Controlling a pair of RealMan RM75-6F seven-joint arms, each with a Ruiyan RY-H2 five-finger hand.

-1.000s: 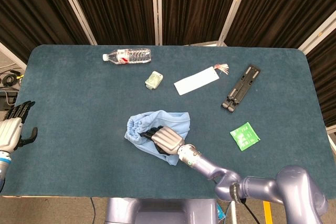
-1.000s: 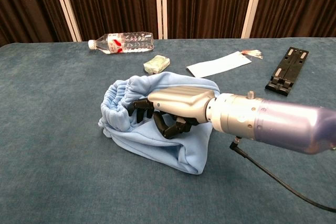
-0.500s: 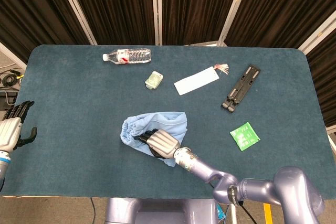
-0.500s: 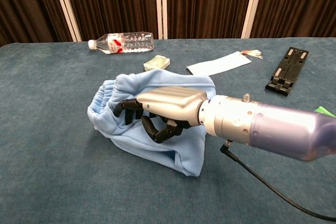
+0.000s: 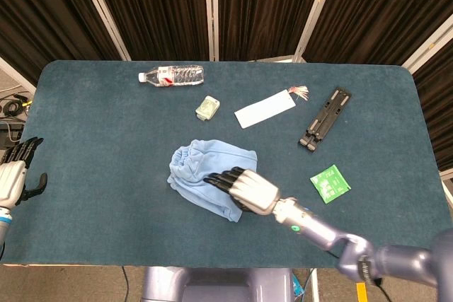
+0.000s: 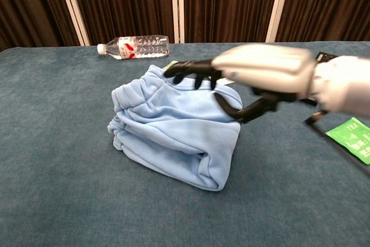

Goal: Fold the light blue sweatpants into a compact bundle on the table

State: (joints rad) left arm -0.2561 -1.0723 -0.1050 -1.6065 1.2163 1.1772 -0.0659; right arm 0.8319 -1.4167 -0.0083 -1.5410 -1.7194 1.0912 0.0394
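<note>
The dark fingers (image 6: 193, 69) of the right hand (image 6: 254, 76) are spread apart and hold nothing; in the chest view they hang just over the top rear edge of the folded light blue sweatpants (image 6: 173, 125), the thumb angled down beside the bundle's right side. Whether any fingertip touches the cloth cannot be told. In the head view the same right hand (image 5: 248, 187) reaches in from the lower right with its silver back upward, fingertips over the bundle's near right part.

The light blue sweatpants (image 5: 211, 177) lie as a compact, layered bundle on the dark teal table covering (image 5: 99, 139), near the middle and toward the front edge, with the gathered waistband at the left end.

The left hand (image 5: 15, 177) sits at the far left edge of the table, well apart from the bundle, fingers apart and holding nothing.

Further back lie a clear plastic water bottle (image 5: 171, 75) on its side, a small pale green packet (image 5: 207, 107), a white paper strip with a tassel (image 5: 265, 109) and a black folding stand (image 5: 325, 117). A flat green sachet (image 5: 330, 183) lies to the right of the right hand.
</note>
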